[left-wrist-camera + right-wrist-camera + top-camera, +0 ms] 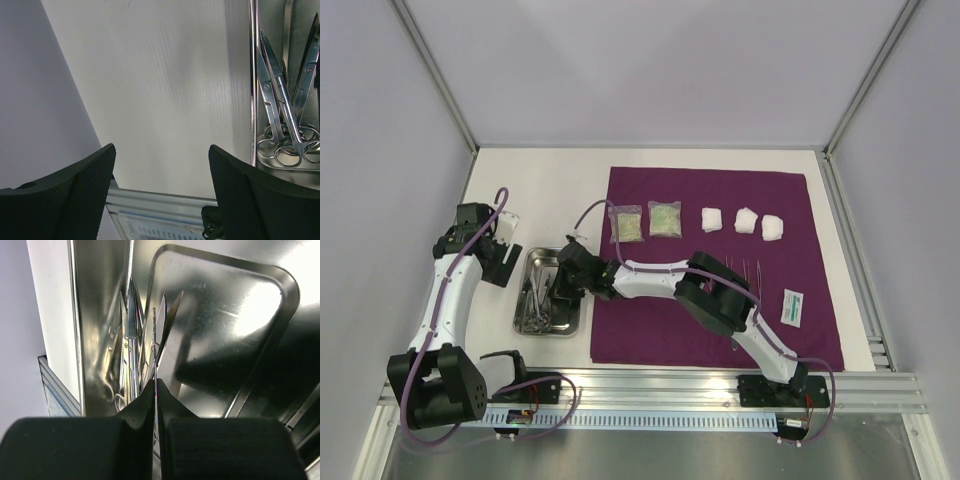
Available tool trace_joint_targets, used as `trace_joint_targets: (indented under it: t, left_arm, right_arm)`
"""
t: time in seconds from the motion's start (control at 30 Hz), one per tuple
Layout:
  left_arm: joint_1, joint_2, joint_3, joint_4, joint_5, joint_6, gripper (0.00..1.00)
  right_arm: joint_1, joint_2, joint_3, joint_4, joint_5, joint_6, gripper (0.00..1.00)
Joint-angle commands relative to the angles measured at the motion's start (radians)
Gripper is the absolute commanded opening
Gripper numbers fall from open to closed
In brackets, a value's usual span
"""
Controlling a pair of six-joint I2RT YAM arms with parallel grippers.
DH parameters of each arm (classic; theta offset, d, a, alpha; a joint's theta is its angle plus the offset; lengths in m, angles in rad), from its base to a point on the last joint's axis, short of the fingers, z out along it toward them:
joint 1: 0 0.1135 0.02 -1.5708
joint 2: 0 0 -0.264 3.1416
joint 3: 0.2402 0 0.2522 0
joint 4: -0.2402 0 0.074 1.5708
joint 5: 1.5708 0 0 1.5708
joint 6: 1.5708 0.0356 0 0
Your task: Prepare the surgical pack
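Right claw (155,385): clenched on a thin steel instrument (154,335), tips low inside the tray (240,300). Scissors (131,340) are bunched along one wall just beside the tips; the rest of the tray floor is bare.

Left claw (160,165): released, spread wide, holding nothing, above bare counter (165,75) just outside the tray rim.

The tray sits just beside the left edge of the flat purple sheet (670,335). Along the sheet's far edge lie two packets (666,220) and three gauze pads (747,220). One small packet (792,306) lies near its right edge.
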Motion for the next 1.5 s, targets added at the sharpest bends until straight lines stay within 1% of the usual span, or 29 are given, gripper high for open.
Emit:
trace_joint_targets:
  t: [0.0, 0.23, 0.27, 0.37, 0.6, 0.73, 0.87, 0.97, 1.07, 1.1, 1.13, 1.2, 1.23, 1.27, 1.3, 1.33, 1.37, 1.4, 1.43, 1.47]
  left_arm:
    - [0.006, -0.010, 0.009, 0.009, 0.005, -0.004, 0.84]
    - [0.007, -0.012, 0.010, 0.007, 0.006, -0.004, 0.84]
    - [0.006, -0.010, 0.010, 0.007, 0.006, -0.004, 0.84]
    - [0.006, -0.007, 0.012, 0.007, 0.009, -0.006, 0.84]
    - [0.006, -0.010, 0.015, 0.007, 0.011, -0.004, 0.84]
    - [0.007, -0.010, 0.020, 0.005, 0.012, -0.004, 0.84]
    - [0.006, -0.012, 0.033, -0.005, 0.023, -0.004, 0.84]
    - [0.006, -0.015, 0.046, -0.014, 0.038, -0.004, 0.84]
    - [0.006, -0.015, 0.053, -0.022, 0.052, -0.003, 0.84]
    - [0.006, -0.015, 0.055, -0.027, 0.054, -0.003, 0.84]
    - [0.006, -0.019, 0.055, -0.028, 0.054, 0.000, 0.84]
    - [0.007, -0.022, 0.053, -0.030, 0.055, 0.003, 0.84]
    - [0.006, -0.024, 0.052, -0.030, 0.055, 0.003, 0.84]
    - [0.006, -0.024, 0.052, -0.033, 0.055, 0.003, 0.84]
    - [0.006, -0.026, 0.052, -0.033, 0.055, 0.003, 0.84]
    - [0.006, -0.030, 0.052, -0.034, 0.055, 0.000, 0.84]
    - [0.006, -0.032, 0.052, -0.037, 0.055, 0.000, 0.84]
    - [0.006, -0.033, 0.052, -0.041, 0.057, 0.000, 0.84]
    - [0.006, -0.038, 0.052, -0.042, 0.058, 0.002, 0.84]
    - [0.004, -0.038, 0.052, -0.048, 0.060, 0.002, 0.84]
  right_arm:
    - [0.004, -0.044, -0.002, 0.037, 0.009, 0.045, 0.01]
    - [0.004, -0.074, -0.033, 0.026, 0.027, 0.062, 0.00]
    - [0.005, -0.074, -0.031, 0.026, 0.061, 0.062, 0.00]
    - [0.005, -0.067, -0.028, 0.014, 0.066, 0.068, 0.01]
    - [0.002, -0.057, -0.020, -0.006, 0.064, 0.088, 0.16]
    - [0.001, -0.081, -0.020, -0.012, 0.086, 0.081, 0.21]
    - [0.004, -0.119, -0.014, -0.026, 0.128, 0.062, 0.23]
    - [0.010, -0.167, -0.007, -0.006, 0.159, 0.024, 0.25]
    - [0.028, -0.219, 0.053, -0.021, 0.197, -0.129, 0.28]
    - [0.034, -0.256, 0.067, -0.067, 0.217, -0.260, 0.29]
    - [0.044, -0.279, 0.073, -0.091, 0.239, -0.322, 0.32]
    - [0.053, -0.375, 0.038, -0.165, 0.329, -0.449, 0.34]
    - [0.053, -0.417, 0.003, -0.185, 0.367, -0.474, 0.35]
    - [0.053, -0.504, -0.072, -0.231, 0.467, -0.493, 0.37]
    - [0.053, -0.549, -0.120, -0.256, 0.521, -0.507, 0.37]
    - [0.053, -0.595, -0.160, -0.285, 0.626, -0.527, 0.38]
    - [0.053, -0.682, -0.240, -0.352, 0.671, -0.528, 0.40]
    - [0.051, -0.727, -0.278, -0.386, 0.708, -0.531, 0.42]
    - [0.050, -0.768, -0.311, -0.424, 0.748, -0.524, 0.48]
    - [0.051, -0.844, -0.383, -0.510, 0.763, -0.500, 0.53]
